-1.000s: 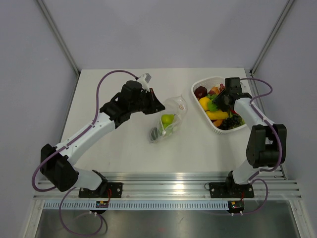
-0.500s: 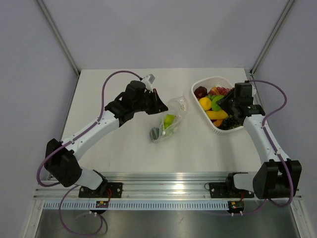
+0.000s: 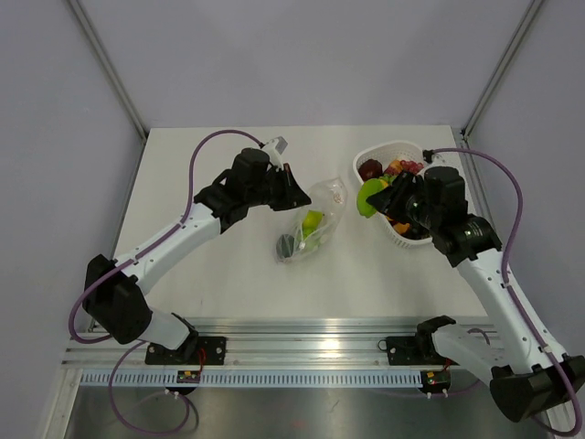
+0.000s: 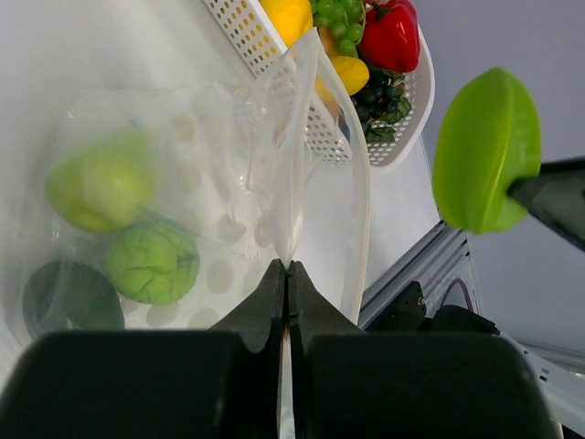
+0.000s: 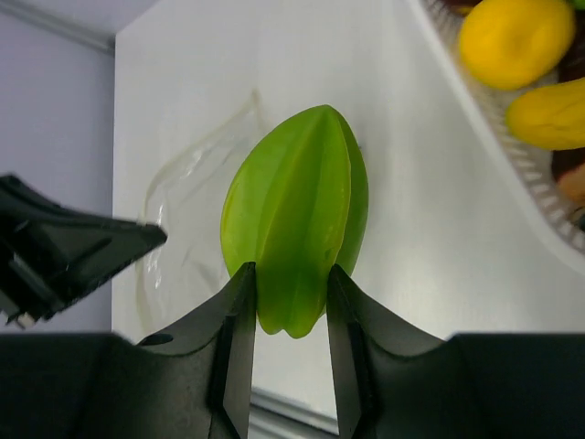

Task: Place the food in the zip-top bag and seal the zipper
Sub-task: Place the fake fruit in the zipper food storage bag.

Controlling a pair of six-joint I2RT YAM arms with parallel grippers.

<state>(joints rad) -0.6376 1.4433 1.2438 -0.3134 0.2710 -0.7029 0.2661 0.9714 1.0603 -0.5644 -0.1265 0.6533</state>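
The left gripper point(image 4: 285, 274) is clenched on one lip of the zip-top bag point(image 3: 315, 219), lifting that edge so the mouth gapes toward the white basket point(image 3: 388, 146) — a hold that looks meant to keep the opening up for the other arm. Three pieces already lie inside: a pale green pear-like fruit point(image 4: 101, 183), a veined green ball point(image 4: 151, 261) and a dark green piece point(image 4: 69, 293). The zipper along the mouth is unsealed. The right gripper point(image 5: 288, 274) is grasping a ridged green star fruit point(image 5: 297, 201) by its lower end, with the fruit in the air between basket and bag, just off the basket's left rim and apart from the bag's mouth. A second ago this gripper was down among the basket's food; it has since come up and swung left with the star fruit, while the left gripper and bag have barely shifted. More food remains in the basket, so the task appears partway done.
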